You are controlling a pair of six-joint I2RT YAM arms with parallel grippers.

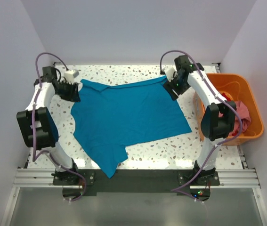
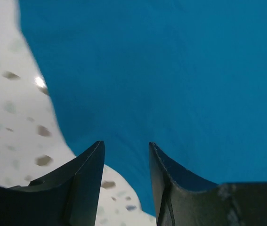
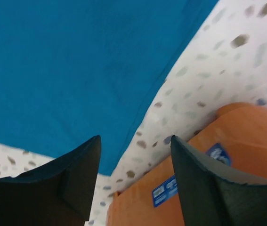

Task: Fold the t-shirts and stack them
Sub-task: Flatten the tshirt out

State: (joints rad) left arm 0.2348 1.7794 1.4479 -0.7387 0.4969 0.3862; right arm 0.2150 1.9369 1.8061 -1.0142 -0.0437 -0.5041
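Top external view showed a white table (image 1: 180, 146) flecked with brown and grey chips. It sat in a booth of plain pale walls (image 1: 138, 28) at the back and on both sides. A bright strip ran along the table's far edge. At its near edge, metal rails (image 1: 133, 178) and a dark plate carried the two arm bases.

The teal shirt (image 1: 128, 115) lay spread across the middle of the table. It was mostly flat, with a few shallow creases. Its far edge ran between the two grippers, and one sleeve pointed toward the near edge.

The left gripper (image 1: 74, 92) sat at the shirt's far-left corner and the right gripper (image 1: 173, 87) at its far-right corner.

An orange tub (image 1: 253, 101) stood at the table's right side, just beside the right arm. Crumpled pink cloth (image 1: 241, 115) lay in it, with a bit of red cloth (image 1: 225, 98) showing at the arm's edge.

In the left wrist view, the left gripper (image 2: 126, 146) had its jaws moderately parted with nothing between them. Teal cloth filled most of the frame below, and speckled table showed at the left.

In the right wrist view, the right gripper (image 3: 135, 139) stood wider apart, also empty. Under it were the shirt's edge, a band of bare table and the tub's wall (image 3: 237, 127), which carried small blue stickers.
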